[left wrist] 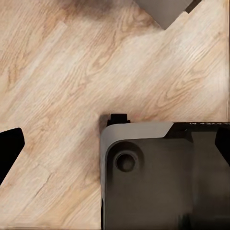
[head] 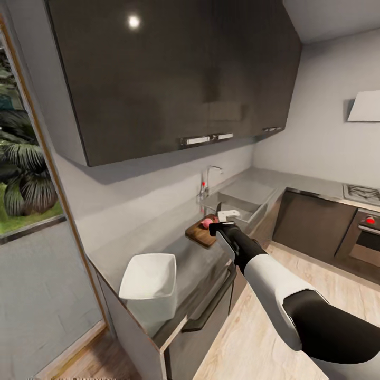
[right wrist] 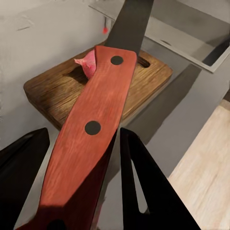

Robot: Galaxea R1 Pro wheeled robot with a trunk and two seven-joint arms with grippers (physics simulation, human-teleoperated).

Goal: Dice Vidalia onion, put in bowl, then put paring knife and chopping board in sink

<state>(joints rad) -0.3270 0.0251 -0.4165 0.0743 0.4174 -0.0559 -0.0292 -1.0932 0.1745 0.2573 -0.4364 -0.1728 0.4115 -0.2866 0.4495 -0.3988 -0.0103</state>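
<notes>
The bowl (head: 149, 282) stood nearest, close to the near end of the countertop (head: 198, 264), and its visible interior appeared empty. Beyond it, the right gripper (head: 220, 227) was clamped on the red handle of the paring knife (right wrist: 88, 134), its fingers (right wrist: 143, 187) pressed to either side and the dark blade pointing ahead over the chopping board (right wrist: 57, 91). The board lay back from the countertop's front edge, just short of the sink (head: 240, 203). The Vidalia onion (right wrist: 87, 63) rested on the board, partly hidden behind the handle. Whether the sink held anything could not be told.

The dicing step appeared to be in hand. The next move would call for lowering the blade squarely onto the bulb.

The left gripper's fingers (left wrist: 9, 151) hung over the wooden floor (left wrist: 72, 72); whether they were apart could not be told.
</notes>
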